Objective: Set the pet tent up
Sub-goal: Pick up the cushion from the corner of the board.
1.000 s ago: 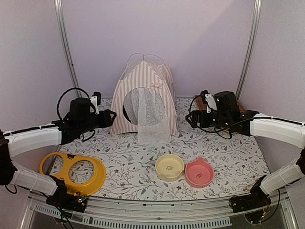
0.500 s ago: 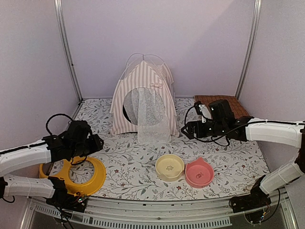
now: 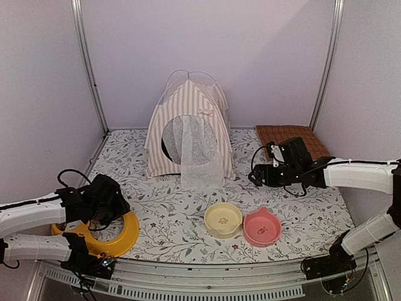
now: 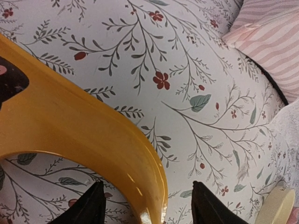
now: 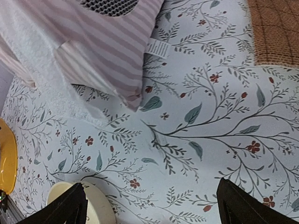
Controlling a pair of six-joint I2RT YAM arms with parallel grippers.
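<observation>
The pet tent [image 3: 188,125] stands upright at centre-back of the top view on the floral surface [image 3: 175,200]. At lower left, the left fingers [image 4: 88,210] are spread, straddling the yellow bowl holder [image 4: 93,135] rim. At mid-right, the right fingers [image 5: 243,205] are spread wide, holding nothing.

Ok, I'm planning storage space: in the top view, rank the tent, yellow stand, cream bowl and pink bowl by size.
1. tent
2. yellow stand, though partly hidden
3. cream bowl and pink bowl: they look alike, so not ranked
</observation>
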